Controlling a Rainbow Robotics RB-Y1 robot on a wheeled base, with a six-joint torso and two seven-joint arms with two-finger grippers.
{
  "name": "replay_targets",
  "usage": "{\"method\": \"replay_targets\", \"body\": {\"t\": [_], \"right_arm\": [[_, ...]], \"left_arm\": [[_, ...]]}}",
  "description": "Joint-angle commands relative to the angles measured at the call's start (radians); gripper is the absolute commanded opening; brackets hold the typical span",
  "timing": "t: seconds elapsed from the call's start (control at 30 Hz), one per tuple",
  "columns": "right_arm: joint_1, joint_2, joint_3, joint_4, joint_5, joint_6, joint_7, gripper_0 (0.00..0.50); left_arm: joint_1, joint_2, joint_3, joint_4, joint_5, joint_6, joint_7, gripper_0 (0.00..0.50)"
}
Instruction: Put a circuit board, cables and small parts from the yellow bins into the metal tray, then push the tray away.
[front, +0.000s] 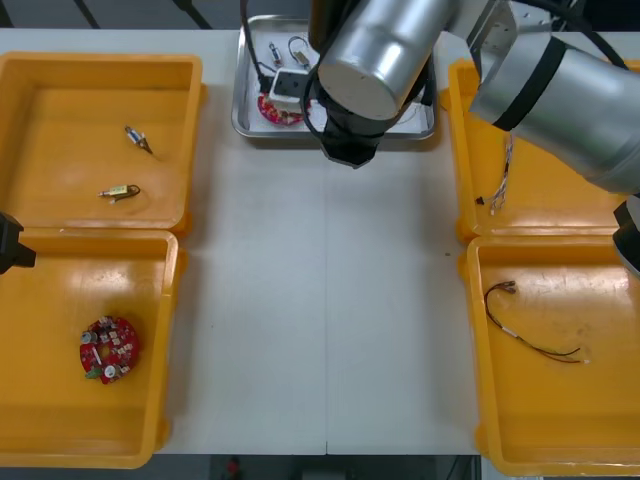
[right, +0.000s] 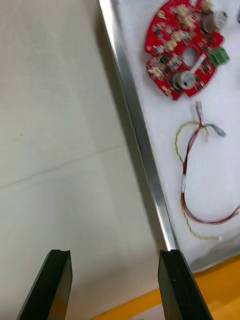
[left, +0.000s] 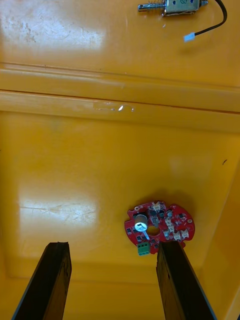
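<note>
Front view: light table (front: 320, 320), metal tray (front: 242, 118) at its far edge; both arms' jaws apart, empty.

You are at an electronics assembly bench, in a lab or workshop rather than a home. A plain light table (front: 320, 300) carries yellow bins (front: 60, 150) at 9 and 3 o'clock and a metal tray (front: 243, 110) at 12. The bins hold sorted stock: a round red circuit board (front: 108, 349) at 8 o'clock, small metal parts (front: 120, 191) at 10, a thin cable (front: 525, 325) at 4. A silver robot arm (front: 385, 55) reaches over the tray.
</note>
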Motion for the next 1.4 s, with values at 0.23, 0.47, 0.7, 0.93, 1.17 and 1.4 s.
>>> {"method": "replay_targets", "body": {"t": [0.23, 0.47, 0.7, 0.93, 1.17, 1.4], "right_arm": [[0.121, -0.157, -0.251, -0.222, -0.041, 0.176, -0.278, 0.5], [0.193, -0.282, -0.352, -0.26, -0.133, 0.238, -0.464, 0.5], [0.26, -0.397, -0.437, -0.26, -0.213, 0.285, -0.61, 0.5], [0.424, -0.463, -0.609, -0.261, -0.299, 0.295, -0.723, 0.5], [0.613, -0.527, -0.765, -0.312, -0.323, 0.296, -0.728, 0.5], [0.76, -0.538, -0.885, -0.32, -0.326, 0.295, -0.709, 0.5]], "left_arm": [[0.014, 0.016, 0.027, -0.018, -0.007, 0.002, 0.05, 0.5], [0.014, 0.016, 0.027, -0.018, -0.007, 0.002, 0.05, 0.5], [0.014, 0.016, 0.027, -0.018, -0.007, 0.002, 0.05, 0.5], [0.014, 0.016, 0.027, -0.018, -0.007, 0.002, 0.05, 0.5], [0.014, 0.016, 0.027, -0.018, -0.007, 0.002, 0.05, 0.5], [0.014, 0.016, 0.027, -0.018, -0.007, 0.002, 0.05, 0.5]]}}
